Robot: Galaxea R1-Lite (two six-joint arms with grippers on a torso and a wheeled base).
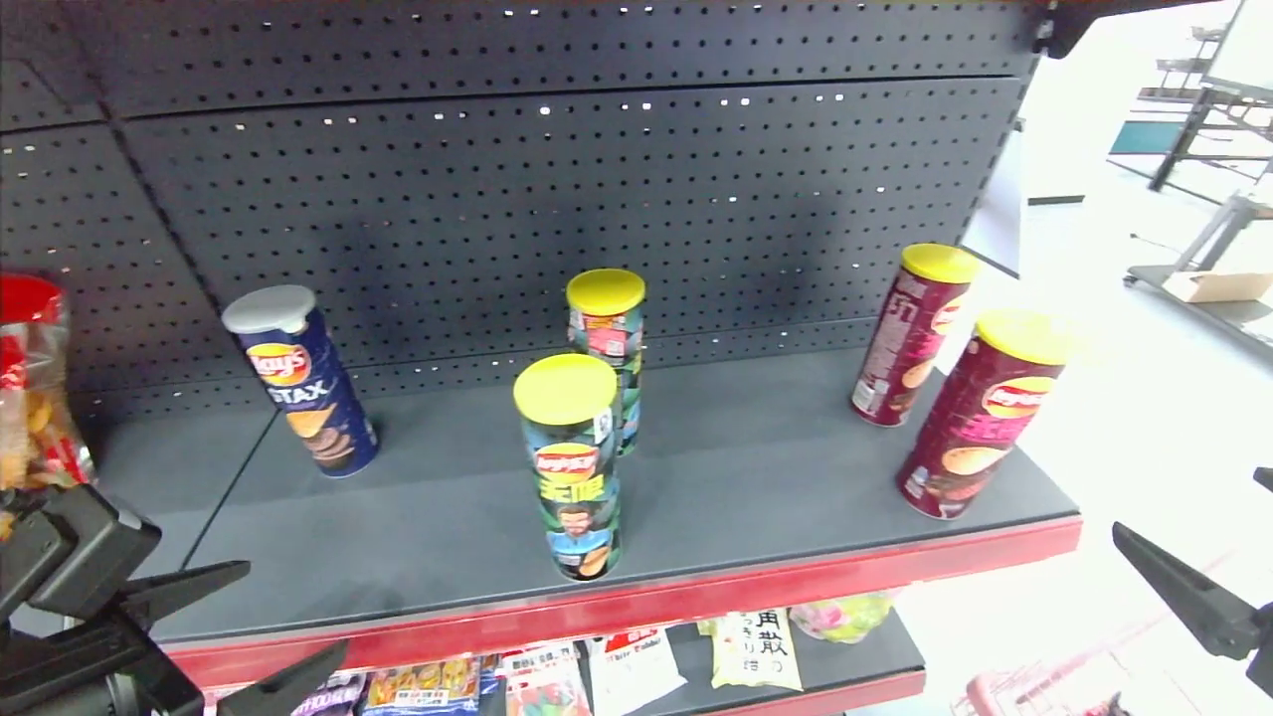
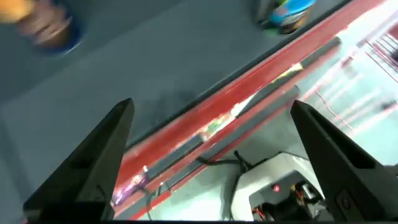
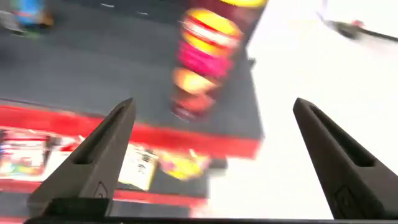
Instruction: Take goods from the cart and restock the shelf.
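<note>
On the grey shelf [image 1: 756, 467] stand a blue chip can [image 1: 300, 378], two green cans with yellow lids [image 1: 572, 477] [image 1: 605, 353], and two maroon cans [image 1: 980, 413] [image 1: 915, 333]. My left gripper [image 1: 298, 607] hangs open and holds nothing, low in front of the shelf's red front edge [image 2: 249, 106] at the left; its wrist view shows the blue can's base [image 2: 53, 28] beyond the fingers [image 2: 112, 149]. My right gripper [image 1: 1188, 502] is open and holds nothing, off the shelf's right end, facing the nearer maroon can [image 3: 205, 56].
A bag of snacks [image 1: 30, 388] sits at the shelf's far left. Packets [image 1: 751, 646] fill the lower shelf. A pink cart's rim [image 1: 1034, 691] shows at the bottom right. Bare shelf space lies between the can groups.
</note>
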